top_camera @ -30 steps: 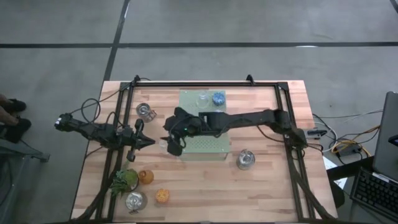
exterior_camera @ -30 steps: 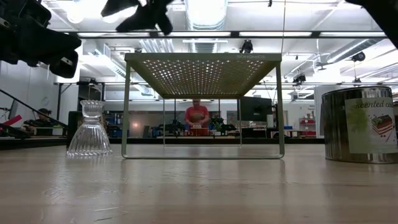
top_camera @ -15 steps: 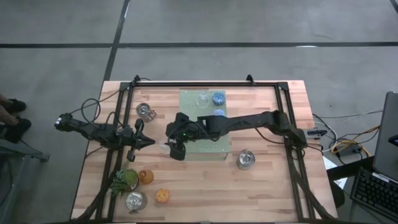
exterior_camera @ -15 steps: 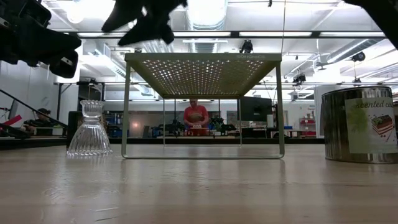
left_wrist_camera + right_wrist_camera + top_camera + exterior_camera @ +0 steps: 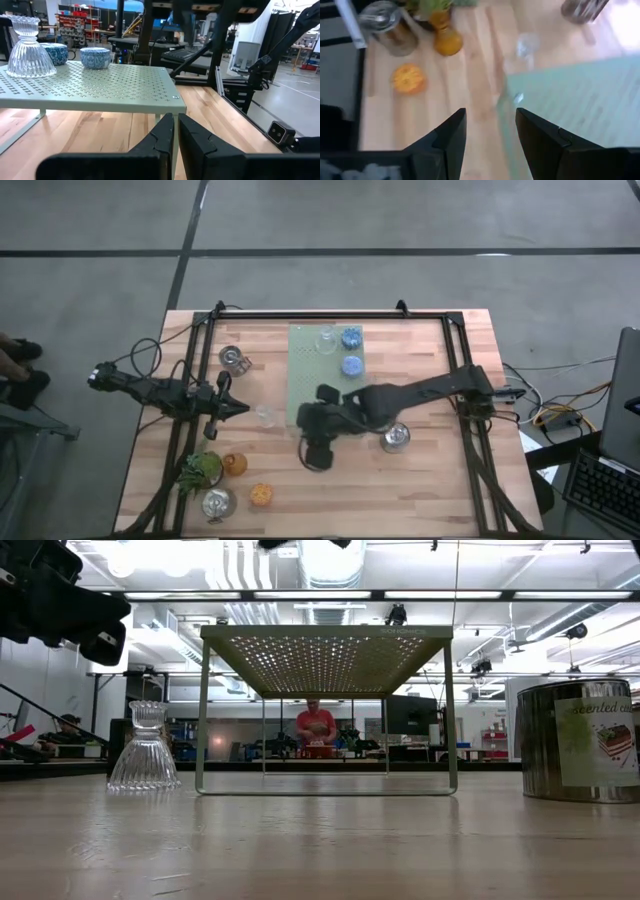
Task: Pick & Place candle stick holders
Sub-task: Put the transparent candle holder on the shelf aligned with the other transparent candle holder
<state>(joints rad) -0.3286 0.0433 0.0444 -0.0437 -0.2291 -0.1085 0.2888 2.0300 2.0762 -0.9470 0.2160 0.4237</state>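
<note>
Since the earlier frame the right arm has swung off the pale green perforated board point(image 5: 322, 385) toward the lower centre of the high view, leaving a second blue holder point(image 5: 352, 366) on the board just below the first blue holder point(image 5: 351, 337). The right gripper point(image 5: 317, 457) now sits over bare wood just below the board's lower left corner; its own wrist view shows its two dark fingers point(image 5: 451, 135) spread apart with nothing between them. A clear glass holder point(image 5: 325, 337) stands on the board beside the upper blue one, and another clear glass holder point(image 5: 265, 415) stands on the table just left of the board. A shiny silver holder point(image 5: 396, 437) is on the wood right of the right gripper, a second silver holder point(image 5: 233, 359) is at the upper left of the table, and a third silver holder point(image 5: 217, 502) sits at the lower left. Near that one lie the amber holder point(image 5: 235, 464), the orange holder point(image 5: 261, 495) and a leafy green sprig point(image 5: 200, 470). The left gripper point(image 5: 240, 409) waits at the left-centre of the table, pointing toward the board, its fingers point(image 5: 161, 137) pressed together and empty. In the low view a person in a red top point(image 5: 317, 726) stands far behind the table.
</note>
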